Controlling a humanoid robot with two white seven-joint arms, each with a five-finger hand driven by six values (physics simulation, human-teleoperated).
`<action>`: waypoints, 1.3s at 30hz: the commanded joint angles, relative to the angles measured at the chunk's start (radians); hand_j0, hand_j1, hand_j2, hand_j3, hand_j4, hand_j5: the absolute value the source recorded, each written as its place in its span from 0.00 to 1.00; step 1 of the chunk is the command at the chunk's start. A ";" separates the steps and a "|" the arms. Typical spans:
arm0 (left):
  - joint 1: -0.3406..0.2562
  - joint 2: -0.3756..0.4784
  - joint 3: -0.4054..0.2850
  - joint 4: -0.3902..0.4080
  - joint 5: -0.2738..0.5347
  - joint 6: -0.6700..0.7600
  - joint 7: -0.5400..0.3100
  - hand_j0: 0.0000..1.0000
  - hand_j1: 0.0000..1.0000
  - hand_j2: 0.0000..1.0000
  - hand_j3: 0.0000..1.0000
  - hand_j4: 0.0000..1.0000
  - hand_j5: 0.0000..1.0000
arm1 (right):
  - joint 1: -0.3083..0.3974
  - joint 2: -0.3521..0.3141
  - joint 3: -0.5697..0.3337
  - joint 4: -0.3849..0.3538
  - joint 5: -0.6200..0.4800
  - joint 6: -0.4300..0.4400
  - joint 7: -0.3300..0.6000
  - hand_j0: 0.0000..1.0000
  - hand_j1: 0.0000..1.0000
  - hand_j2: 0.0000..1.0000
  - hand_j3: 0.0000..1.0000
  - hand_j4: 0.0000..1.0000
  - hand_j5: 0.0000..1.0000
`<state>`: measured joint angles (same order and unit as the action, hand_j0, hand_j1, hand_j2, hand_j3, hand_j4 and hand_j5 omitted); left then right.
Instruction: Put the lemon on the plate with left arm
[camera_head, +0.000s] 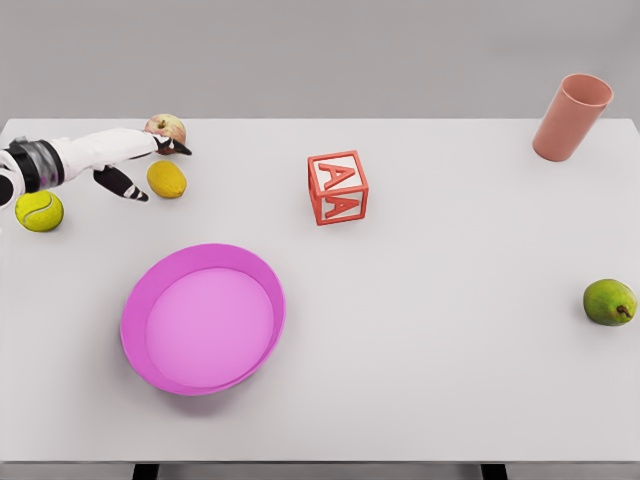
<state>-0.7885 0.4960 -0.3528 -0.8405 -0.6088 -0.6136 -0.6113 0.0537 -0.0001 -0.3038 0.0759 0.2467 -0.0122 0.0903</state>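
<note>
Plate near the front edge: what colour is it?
Pink-magenta plate, lighter inside; the head view shows it.

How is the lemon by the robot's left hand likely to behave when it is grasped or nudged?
The lemon looks rounded and smooth, so it may roll if nudged, perhaps toward the tennis ball. Its small oval shape could slip between the open fingers of the left hand. It probably feels firm, not floppy.

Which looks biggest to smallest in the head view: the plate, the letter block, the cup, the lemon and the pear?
1. plate, clearly largest
2. cup
3. letter block, close to the cup in apparent size, so that order is unsure
4. pear, then the smaller lemon
</note>
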 joint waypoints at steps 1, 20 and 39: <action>0.000 -0.001 0.002 0.009 0.006 0.003 0.000 0.85 0.85 0.85 0.85 0.85 0.85 | 0.000 0.000 0.000 0.001 0.000 0.000 0.000 1.00 1.00 1.00 1.00 1.00 1.00; -0.006 -0.030 0.003 0.006 -0.097 0.003 0.000 0.85 0.85 0.85 0.85 0.85 0.85 | 0.000 0.000 0.000 0.001 -0.001 0.000 0.000 1.00 1.00 1.00 1.00 1.00 1.00; -0.029 -0.042 0.003 0.032 -0.155 0.003 0.000 0.86 0.86 0.86 0.86 0.86 0.86 | 0.000 0.000 0.000 -0.001 0.000 0.000 0.000 1.00 1.00 1.00 1.00 1.00 1.00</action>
<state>-0.8176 0.4537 -0.3516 -0.8168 -0.7586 -0.6135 -0.6113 0.0537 -0.0001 -0.3038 0.0757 0.2465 -0.0122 0.0903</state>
